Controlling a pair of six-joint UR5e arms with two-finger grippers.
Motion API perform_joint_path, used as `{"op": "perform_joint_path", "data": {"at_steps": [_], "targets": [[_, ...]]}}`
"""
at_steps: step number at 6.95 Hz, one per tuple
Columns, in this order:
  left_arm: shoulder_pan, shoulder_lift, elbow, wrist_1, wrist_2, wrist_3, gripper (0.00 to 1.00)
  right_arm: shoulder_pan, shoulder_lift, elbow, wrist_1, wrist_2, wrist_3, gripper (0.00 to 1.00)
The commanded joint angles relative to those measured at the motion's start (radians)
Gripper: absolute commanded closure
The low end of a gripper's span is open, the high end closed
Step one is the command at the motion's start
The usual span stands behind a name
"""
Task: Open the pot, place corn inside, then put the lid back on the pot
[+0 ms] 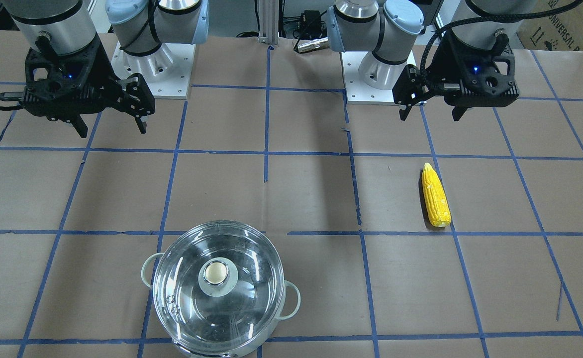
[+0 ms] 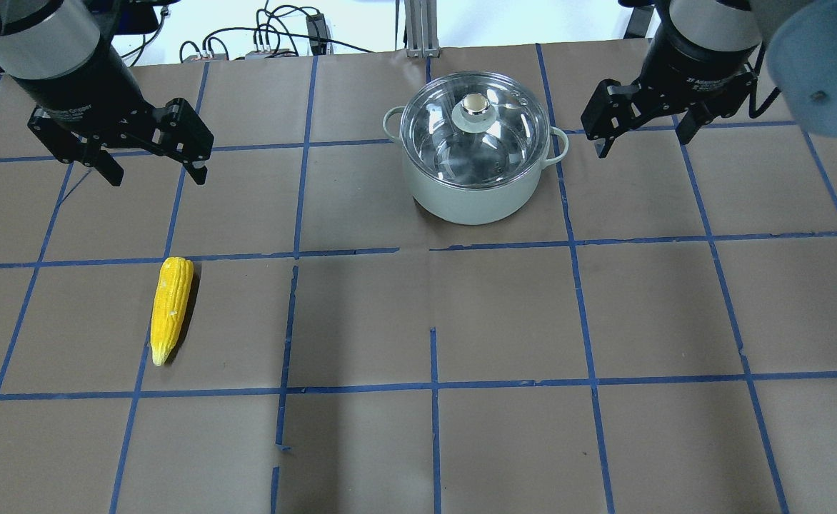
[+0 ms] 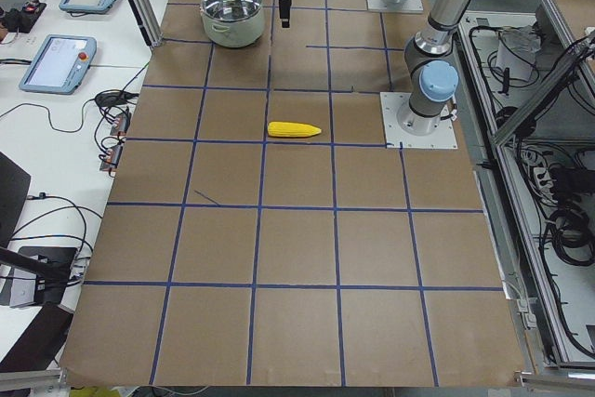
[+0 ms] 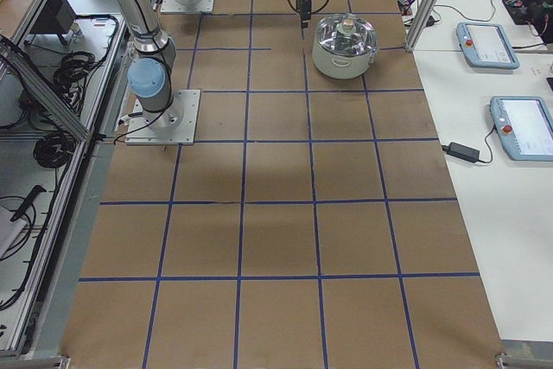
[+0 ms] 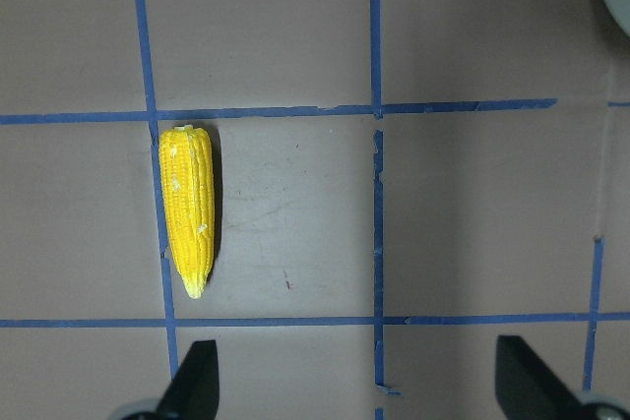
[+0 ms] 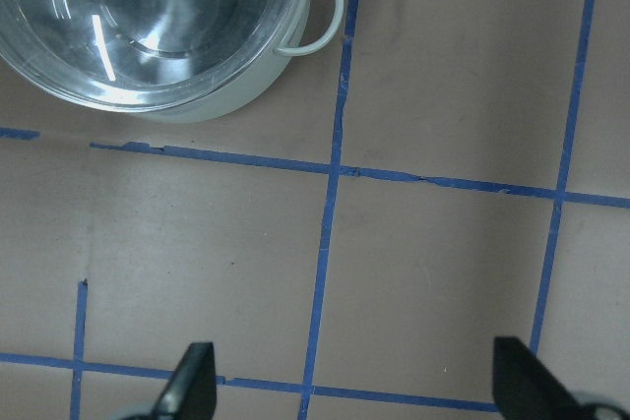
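Overhead exterior: glass lid (image 2: 511,135), upper centre, looks fragile and slick; pinch its knob (image 2: 475,105); corn (image 2: 171,307), lower left, seems light, bumpy; grip mid-length. Both empty with jaws apart: left gripper (image 2: 156,171), right gripper (image 2: 643,140).

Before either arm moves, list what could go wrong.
1. The lid sits on the pot; its small shiny knob may slip from the open right gripper, or the pot may drag along.
2. The corn lies flat, rounded and tapered; the open left gripper could roll it aside when closing.
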Motion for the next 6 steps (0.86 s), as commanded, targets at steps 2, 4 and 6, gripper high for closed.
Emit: {"op": "perform_joint_path", "data": {"at_steps": [2, 4, 6], "targets": [[0.001, -0.001, 0.000, 0.000, 0.001, 0.000, 0.00, 0.000, 0.000, 0.000, 0.001, 0.000, 0.000, 0.01], [0.001, 0.000, 0.000, -0.003, 0.004, 0.000, 0.00, 0.021, 0.002, 0.000, -0.001, -0.001, 0.004, 0.01], [0.000, -0.003, 0.001, 0.002, 0.003, 0.000, 0.00, 0.028, 0.015, 0.000, -0.010, 0.003, 0.011, 0.01]]}}
